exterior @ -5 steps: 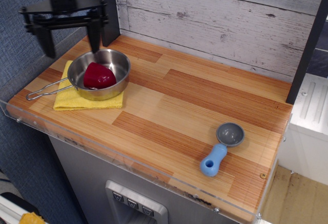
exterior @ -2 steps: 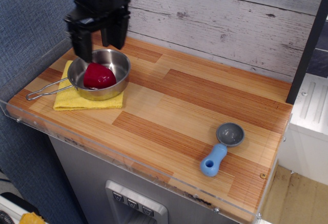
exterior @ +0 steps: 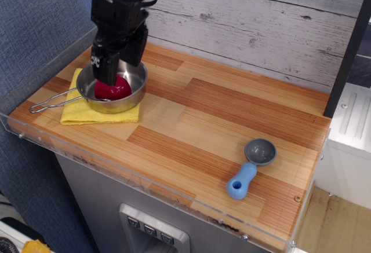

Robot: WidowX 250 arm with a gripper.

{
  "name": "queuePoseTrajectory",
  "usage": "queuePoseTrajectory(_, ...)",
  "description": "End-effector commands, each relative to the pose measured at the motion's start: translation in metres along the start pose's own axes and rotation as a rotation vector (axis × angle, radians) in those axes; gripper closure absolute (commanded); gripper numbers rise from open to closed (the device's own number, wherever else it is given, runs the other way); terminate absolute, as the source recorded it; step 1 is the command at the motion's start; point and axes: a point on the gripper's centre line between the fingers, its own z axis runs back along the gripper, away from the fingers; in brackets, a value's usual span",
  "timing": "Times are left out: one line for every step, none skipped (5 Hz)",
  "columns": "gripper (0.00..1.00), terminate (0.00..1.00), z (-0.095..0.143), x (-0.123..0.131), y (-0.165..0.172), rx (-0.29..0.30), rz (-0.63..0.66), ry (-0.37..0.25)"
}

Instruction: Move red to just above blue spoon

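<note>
While the gripper [exterior: 111,73] hangs low over the pan [exterior: 128,99], its black fingers reach down toward the red [exterior: 116,89], which sits inside the pan; they are apart and not yet pressing on it. To grip well, the fingers should straddle the red's widest part and close firmly, since its glossy dome looks likely to slip. A straight lift should come first, high enough to clear the pan's rim, so the pan and the yellow cloth [exterior: 98,114] under it are not dragged. The blue spoon [exterior: 250,169] lies well apart at the counter's far right, with bare wood between. The pan's wire handle [exterior: 49,103] points left, away from that path.
</note>
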Motion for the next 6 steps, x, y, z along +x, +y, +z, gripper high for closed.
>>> queuePoseTrajectory(0.00, 0.00, 0.002, 0.009, 0.007, -0.206, 0.071, -0.051)
queuePoseTrajectory(0.00, 0.00, -0.004, 0.015, 0.009, -0.244, 0.086, -0.072)
queuePoseTrajectory(0.00, 0.00, -0.003, 0.027, 0.006, -0.265, 0.107, -0.063)
queuePoseTrajectory(0.00, 0.00, -0.006, 0.034, 0.000, -0.267, 0.113, -0.056)
queuePoseTrajectory(0.00, 0.00, -0.011, 0.037, -0.005, -0.262, 0.120, -0.044)
queuePoseTrajectory(0.00, 0.00, -0.013, 0.038, -0.011, -0.262, 0.128, -0.038)
